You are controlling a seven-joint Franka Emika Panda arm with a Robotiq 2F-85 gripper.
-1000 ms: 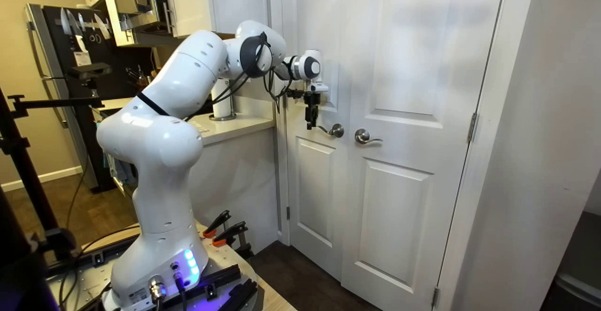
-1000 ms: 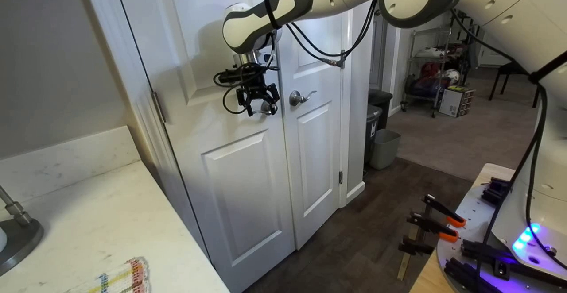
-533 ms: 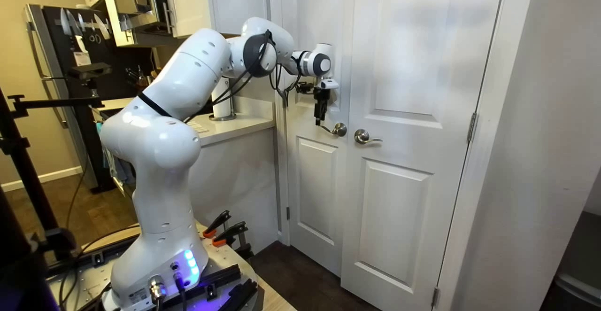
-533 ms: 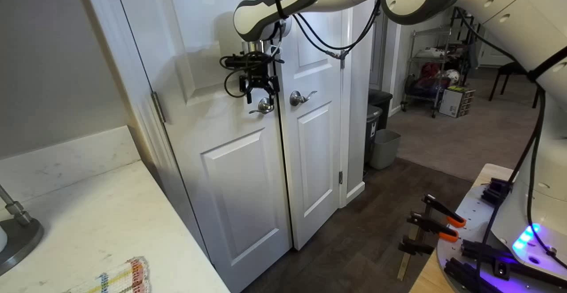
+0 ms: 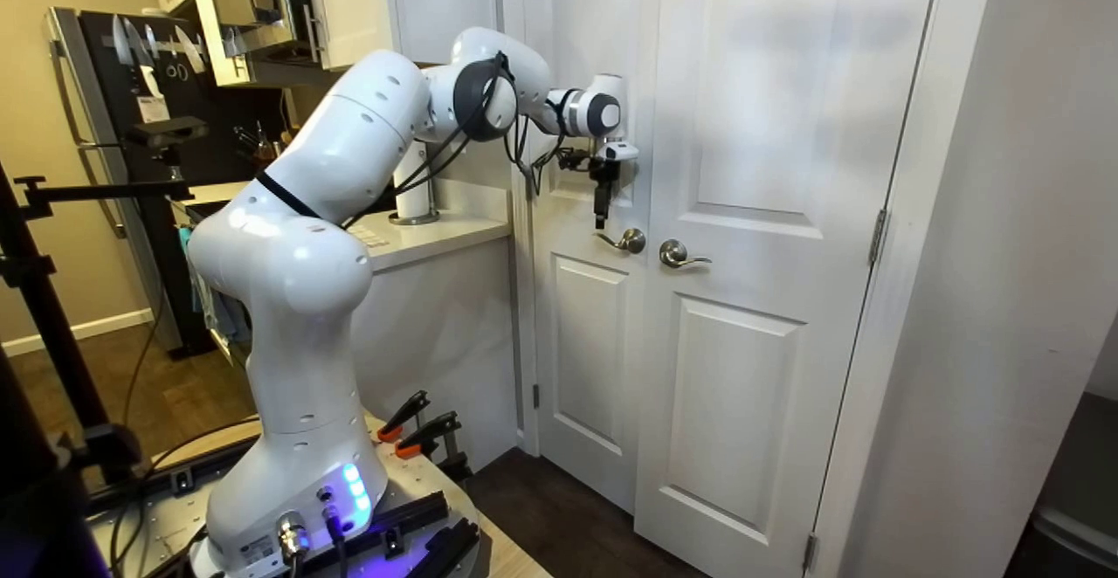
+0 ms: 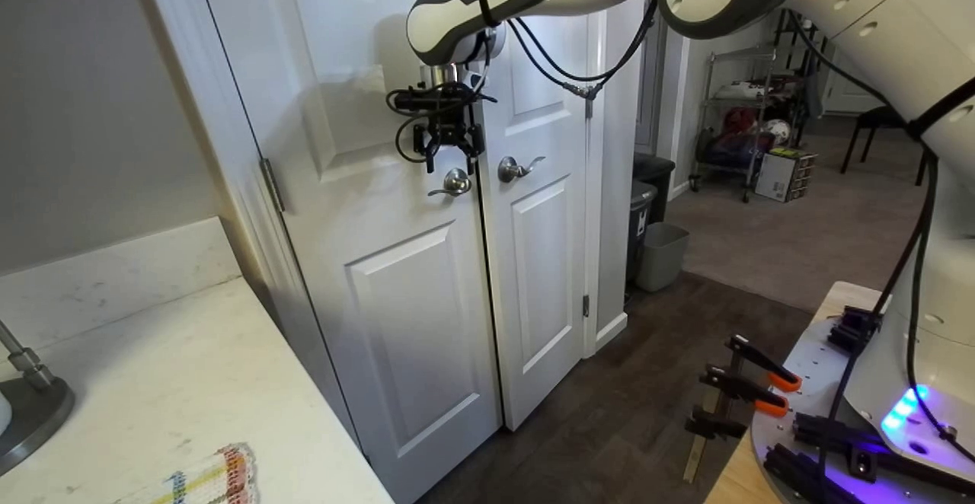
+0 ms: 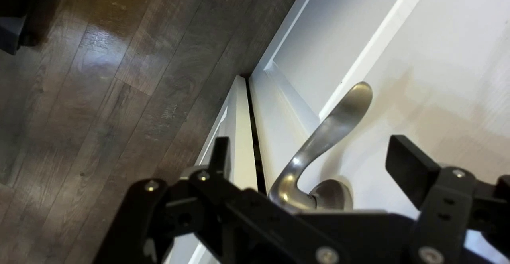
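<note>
Gripper (image 7: 312, 153) stands wide, apparently just above the lever handle (image 7: 319, 142); wrist view resolves floor planks (image 7: 119, 96), an exterior view adds the refrigerator (image 5: 101, 93).

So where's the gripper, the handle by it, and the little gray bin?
Gripper (image 6: 450, 165), in an exterior view: between fingertips.
Handle (image 7: 334, 127), wrist view: its lever.
Gray bin (image 6: 660, 263), in an exterior view: its side.

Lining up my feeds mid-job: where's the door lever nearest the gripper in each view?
In an exterior view: door lever right of centre, below the gripper.
In an exterior view: door lever left of centre, below the gripper.
Wrist view: door lever right of centre, between open fingers.
Shared landmark: door gap, right of the lever in both exterior views, left of it in the wrist view.
</note>
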